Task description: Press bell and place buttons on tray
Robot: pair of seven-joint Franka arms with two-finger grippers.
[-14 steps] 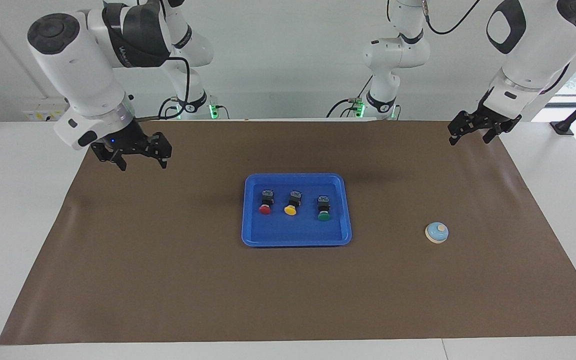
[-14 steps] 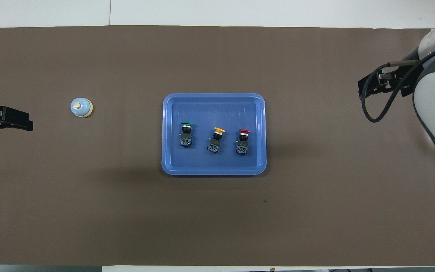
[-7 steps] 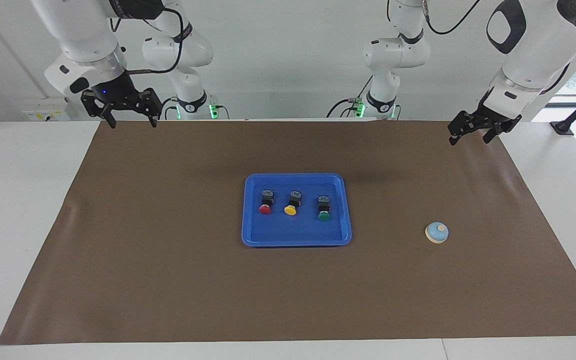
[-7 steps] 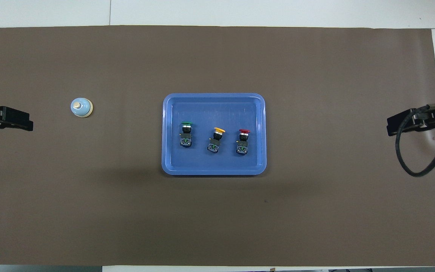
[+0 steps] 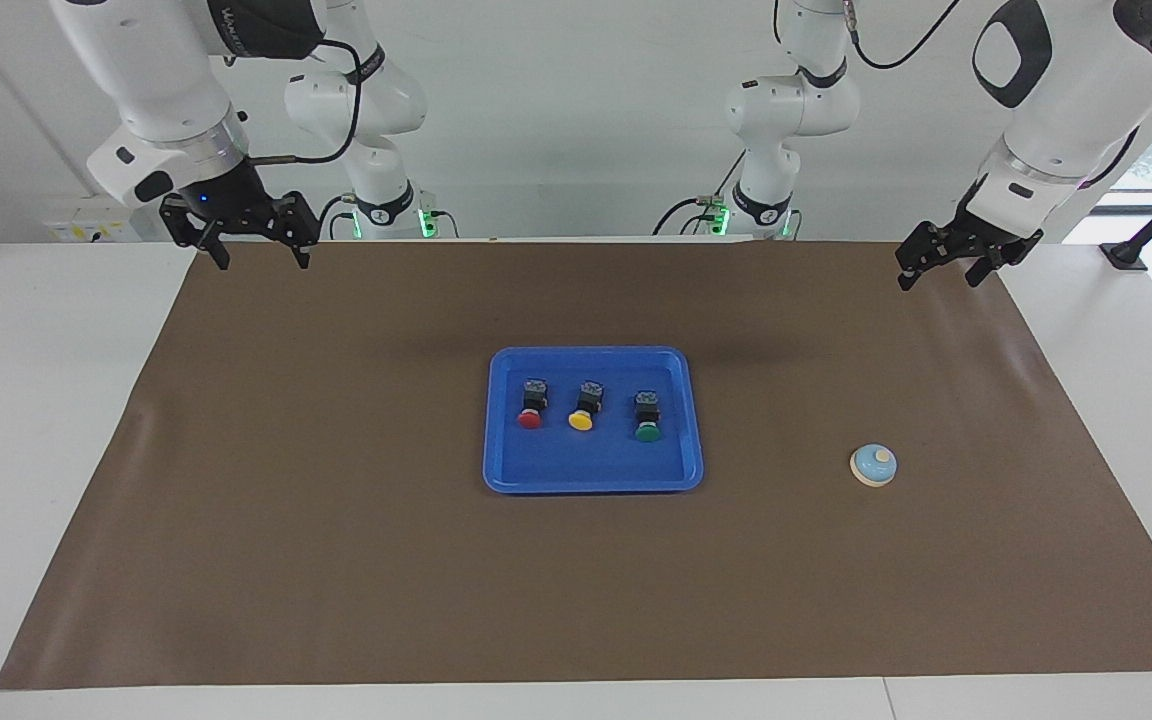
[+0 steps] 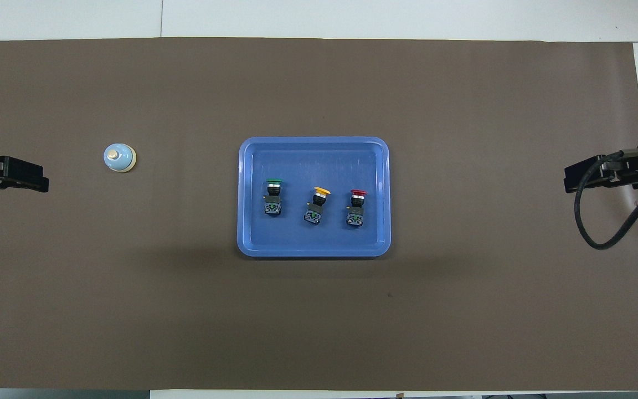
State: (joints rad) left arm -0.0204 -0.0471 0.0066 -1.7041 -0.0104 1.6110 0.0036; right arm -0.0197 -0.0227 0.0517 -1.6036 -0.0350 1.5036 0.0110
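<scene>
A: Buttons (image 5: 588, 405) all three in tray (image 5: 593, 482), mid-desk; bell (image 5: 873, 465) toward left arm's end.
B: Left gripper (image 5: 946, 262), right gripper (image 5: 251, 250)?
A: Fingers apart, empty, over middle of mat's left and right ends. Looks finished.

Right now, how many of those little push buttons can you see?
3, all lying in a row in the blue tray: the red button toward the right arm's end, the yellow button in the middle, the green button toward the left arm's end. None seems hidden.

Tray (image 6: 314, 246): mid-worktop, holding green (image 6: 273, 197), yellow (image 6: 317, 205), red (image 6: 356, 208) buttons.
Bell (image 6: 119, 158): toward left arm's end.
</scene>
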